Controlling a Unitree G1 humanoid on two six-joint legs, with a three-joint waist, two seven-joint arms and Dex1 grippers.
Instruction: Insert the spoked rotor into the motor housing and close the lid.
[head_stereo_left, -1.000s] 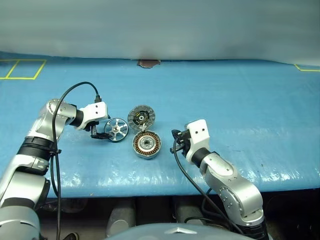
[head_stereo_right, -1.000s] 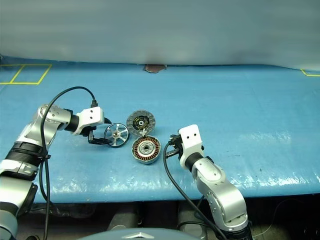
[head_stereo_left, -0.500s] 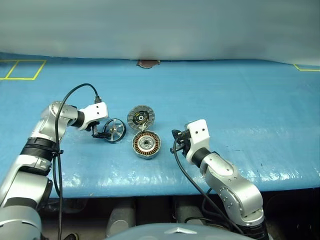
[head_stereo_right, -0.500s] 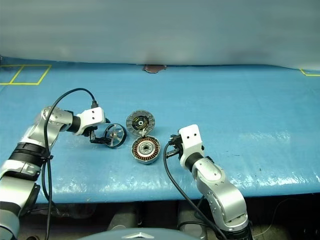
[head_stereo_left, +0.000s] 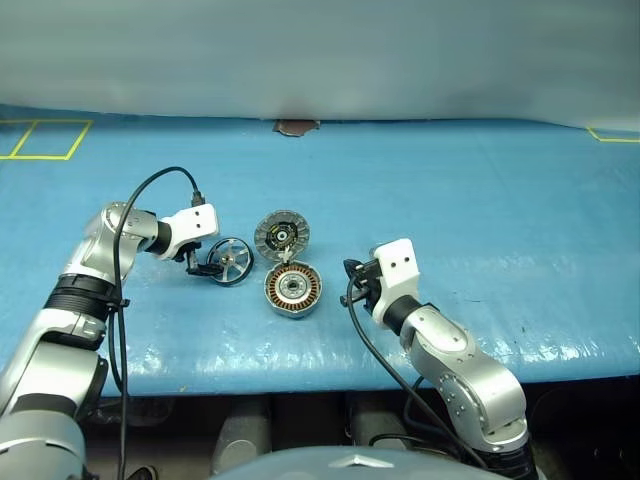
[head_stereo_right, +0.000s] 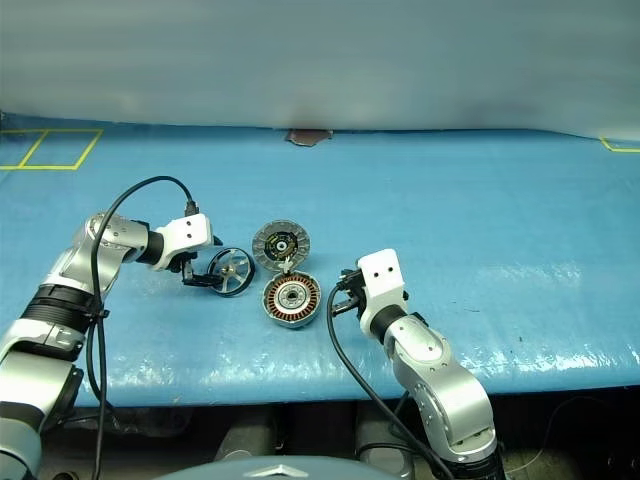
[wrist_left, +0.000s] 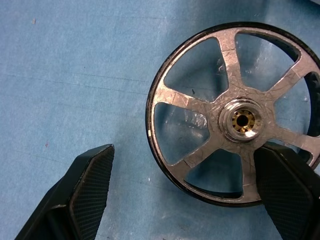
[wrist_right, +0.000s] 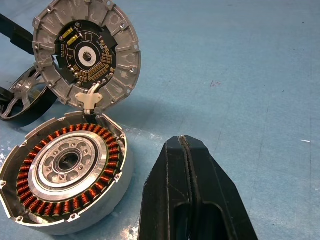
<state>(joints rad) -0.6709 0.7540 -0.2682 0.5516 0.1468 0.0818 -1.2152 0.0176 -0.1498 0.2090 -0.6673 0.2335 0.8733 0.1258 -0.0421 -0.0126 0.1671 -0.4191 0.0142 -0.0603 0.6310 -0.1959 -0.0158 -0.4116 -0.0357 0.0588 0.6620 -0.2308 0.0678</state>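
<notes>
The spoked rotor (head_stereo_left: 229, 262) is a silver wheel with pale spokes, tipped up at a slant on the blue mat. My left gripper (head_stereo_left: 208, 267) is open and straddles it. In the left wrist view the rotor (wrist_left: 232, 120) lies between the two black fingers (wrist_left: 92, 187), the right finger over its rim. The motor housing (head_stereo_left: 293, 290) with copper windings lies face up to the rotor's right. Its lid (head_stereo_left: 282, 235) stands swung open behind it, dark inner face showing. My right gripper (head_stereo_left: 350, 284) hovers shut and empty just right of the housing (wrist_right: 67, 172).
A blue mat (head_stereo_left: 480, 220) covers the table, with its front edge close to my arms. Yellow tape lines (head_stereo_left: 40, 138) mark the far left corner. A small brown patch (head_stereo_left: 297, 127) sits at the mat's back edge. Cables loop from both wrists.
The rotor stands tilted between the left fingers. The left wrist shifted slightly. The right arm has kept still.
</notes>
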